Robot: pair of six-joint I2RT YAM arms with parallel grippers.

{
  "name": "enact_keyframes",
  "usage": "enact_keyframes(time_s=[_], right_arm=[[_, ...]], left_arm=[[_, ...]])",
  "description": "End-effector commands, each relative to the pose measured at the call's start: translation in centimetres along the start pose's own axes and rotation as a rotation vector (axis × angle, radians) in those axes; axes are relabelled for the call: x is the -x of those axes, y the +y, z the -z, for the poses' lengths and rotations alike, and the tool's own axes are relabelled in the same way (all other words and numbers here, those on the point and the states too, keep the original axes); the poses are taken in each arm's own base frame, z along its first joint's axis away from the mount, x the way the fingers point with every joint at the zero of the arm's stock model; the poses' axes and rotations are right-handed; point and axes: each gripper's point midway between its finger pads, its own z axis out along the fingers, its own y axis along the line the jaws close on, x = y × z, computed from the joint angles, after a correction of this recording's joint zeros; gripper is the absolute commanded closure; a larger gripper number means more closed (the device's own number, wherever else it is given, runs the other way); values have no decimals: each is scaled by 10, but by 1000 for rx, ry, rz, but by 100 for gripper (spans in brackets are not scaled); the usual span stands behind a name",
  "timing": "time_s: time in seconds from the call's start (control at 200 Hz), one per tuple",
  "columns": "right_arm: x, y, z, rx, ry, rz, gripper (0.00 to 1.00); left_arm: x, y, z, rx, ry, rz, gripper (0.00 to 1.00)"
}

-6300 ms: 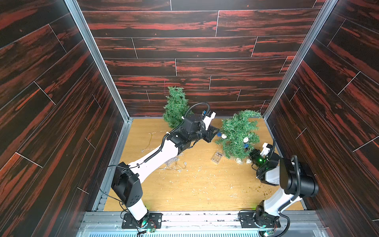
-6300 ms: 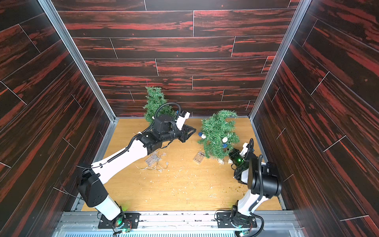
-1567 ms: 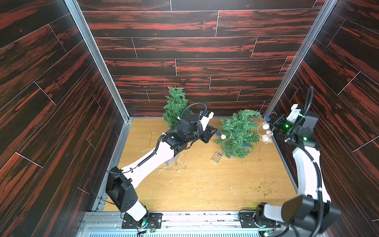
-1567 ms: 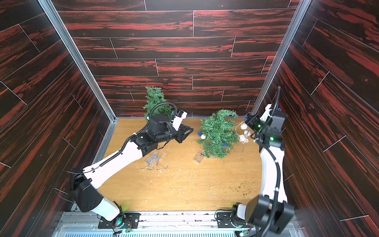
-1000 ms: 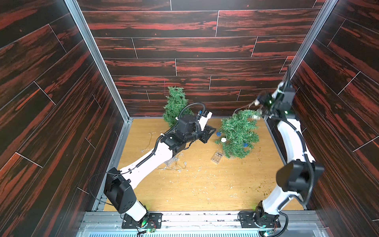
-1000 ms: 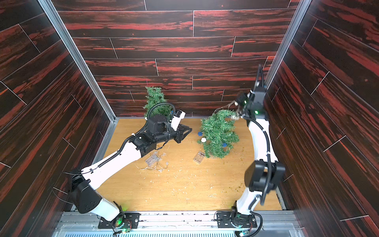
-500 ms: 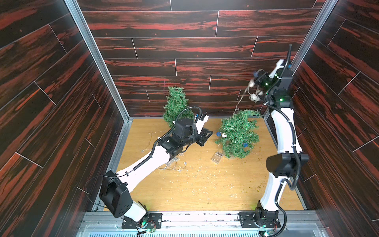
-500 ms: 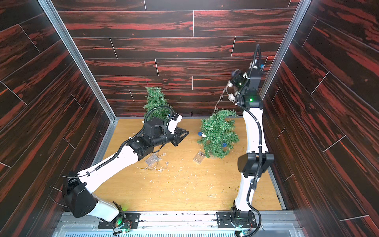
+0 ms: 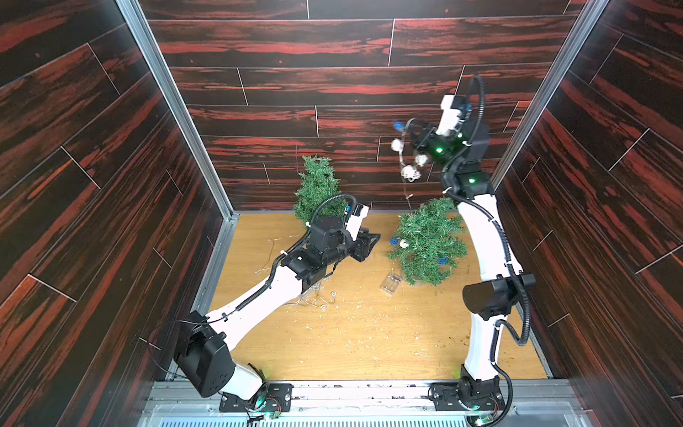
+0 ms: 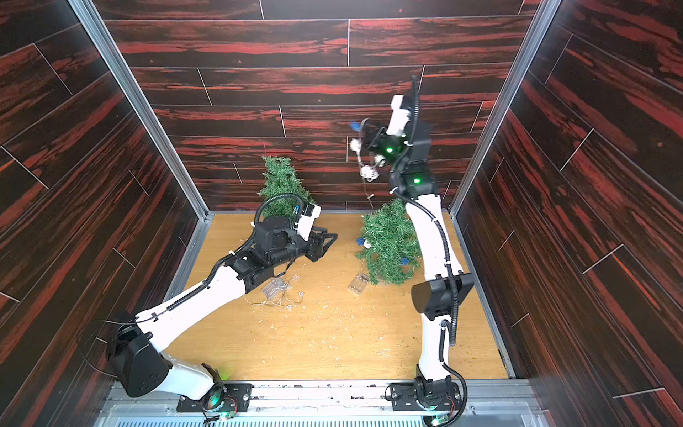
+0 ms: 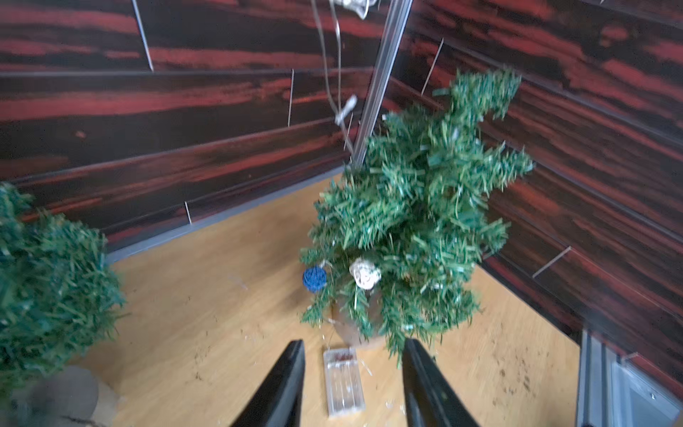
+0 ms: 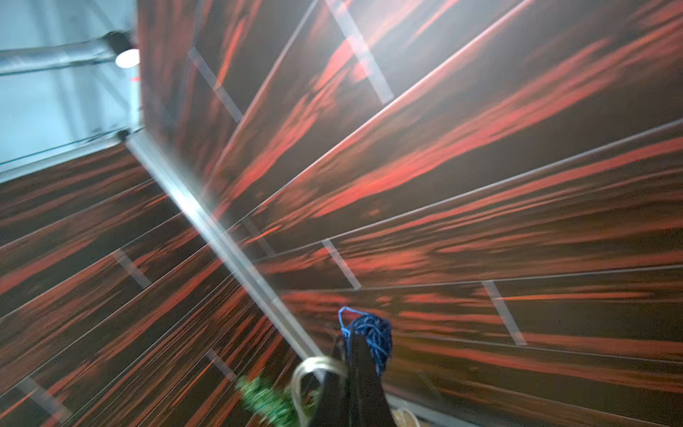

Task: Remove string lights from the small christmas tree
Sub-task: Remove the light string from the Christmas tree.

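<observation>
Top views both show the right arm (image 9: 484,236) reared high before the back wall (image 9: 332,85), right fingers (image 9: 419,133) clenched on the string lights (image 9: 408,172), whose wire drops to the small tree (image 9: 428,244) near the bench's (image 9: 369,332) far right corner. The left arm (image 9: 266,295) reaches at mid-height over the bench's middle, left fingers (image 9: 371,239) spread, empty, pointing toward that tree. Left wrist view: parted fingers frame a clear battery box (image 11: 343,384) at the tree's foot; blue and white balls (image 11: 314,279) sit among branches. Right wrist view: blurred dark-red wall panels (image 12: 480,185); a blue ball (image 12: 369,332) sits at the shut fingertips.
</observation>
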Motion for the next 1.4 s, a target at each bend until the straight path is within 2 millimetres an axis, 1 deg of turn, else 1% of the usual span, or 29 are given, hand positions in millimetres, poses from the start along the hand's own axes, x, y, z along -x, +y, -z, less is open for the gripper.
enact_keyframes(time_s=[0.0,0.08,0.125,0.22,0.306,0.361,0.376,0.386,0.411,0.511,0.616,0.671,0.726,0.736,0.837,0.927,1.067,1.127,1.202,1.263,1.303,1.358,1.398], right_arm=[[3,50,10,129,9,28,100],[-6,63,15,154,33,11,100],[-11,66,17,156,41,12,100],[-16,58,22,115,25,20,100],[-15,50,27,69,-3,38,100],[-12,50,30,60,-15,51,100],[-13,50,30,60,-15,52,100],[-12,51,31,62,-16,55,100],[-12,51,31,63,-18,54,100],[-13,53,32,75,-13,54,100],[-14,54,32,81,-6,58,100],[-14,54,33,83,-3,65,100],[-15,55,33,83,3,70,100],[-15,55,34,83,4,71,100],[-16,55,36,82,6,87,100],[-12,56,39,79,-6,97,100],[-13,55,41,86,-4,99,100],[-14,56,43,90,0,102,100],[-15,53,45,84,-4,103,100],[-15,49,48,76,-12,100,100],[-17,47,50,71,-12,100,100],[-18,43,51,64,-13,94,100],[-18,41,52,60,-14,91,100]], left_arm=[[21,1,-5,-10,-80,-11,50],[27,-1,-13,-31,-130,-29,47],[31,0,-18,-38,-169,-36,45],[39,2,-31,-45,-227,-46,43],[43,6,-49,-52,-257,-40,43],[49,9,-58,-49,-294,-32,42],[53,10,-59,-44,-312,-30,43],[47,14,-66,-35,-303,-24,42],[47,20,-73,-21,-313,-16,43],[59,33,-90,5,-383,13,42],[72,32,-104,-26,-428,21,42],[74,32,-112,-31,-432,4,42],[78,33,-118,-28,-440,-15,42],[81,33,-117,-29,-447,-19,42],[82,32,-125,-44,-444,-32,42],[79,36,-133,-40,-433,-31,42],[78,38,-143,-40,-423,-30,43],[77,43,-147,-23,-414,-42,47],[74,55,-148,16,-396,-46,61],[66,66,-149,51,-363,-44,74],[60,72,-149,73,-332,-46,80],[55,78,-145,96,-310,-53,86],[51,81,-142,111,-299,-62,88]])
